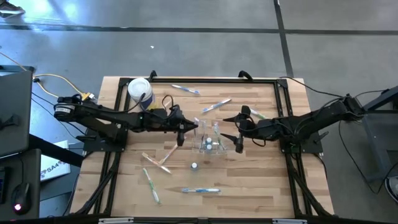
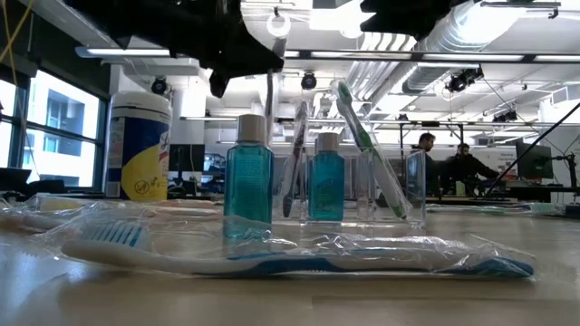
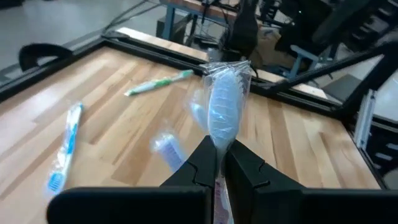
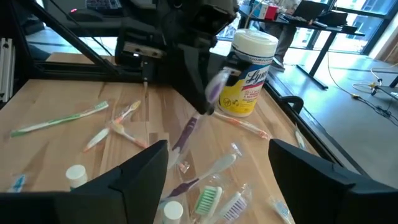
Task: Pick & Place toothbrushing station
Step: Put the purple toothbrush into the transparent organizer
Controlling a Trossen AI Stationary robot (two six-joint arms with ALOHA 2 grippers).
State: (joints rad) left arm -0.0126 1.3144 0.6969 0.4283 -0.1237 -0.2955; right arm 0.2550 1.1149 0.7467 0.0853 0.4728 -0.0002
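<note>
The left gripper [image 3: 219, 163] hung above the middle of the wooden table [image 1: 261, 186], its two dark fingers pinched tight on the handle of a wrapped toothbrush [image 3: 222, 109] with a purple handle in clear crinkly film, head pointing away from the wrist. In the right wrist view that brush [image 4: 198, 115] slanted down out of the left arm's fingers toward the cup below. Just at three o'clock of the left gripper in the high view stood the small clear plastic cup [image 1: 208, 142], already holding several brushes and a small teal bottle with a white cap [image 2: 247, 172]; from table height a green-handled toothbrush [image 2: 367, 149] leaned out of it.

The right gripper [image 4: 217, 165] waited on the cup's three o'clock side with its fingers spread wide and nothing between them.

Around the cup loose pieces lay apart: a blue-and-white wrapped toothbrush [image 1: 200, 190] at six o'clock, a green one [image 1: 152, 185] at seven, a pink pair [image 1: 157, 162] at eight, a loose white-capped teal bottle close by. A white-lidded round canister with a yellow label [image 1: 140, 91] stood at ten o'clock.

The risk, as I judged it: the cup was light and crowded, so a slanted brush could catch on the rim or a leaning handle and tip it, or the slippery film could slide in the pinch.
</note>
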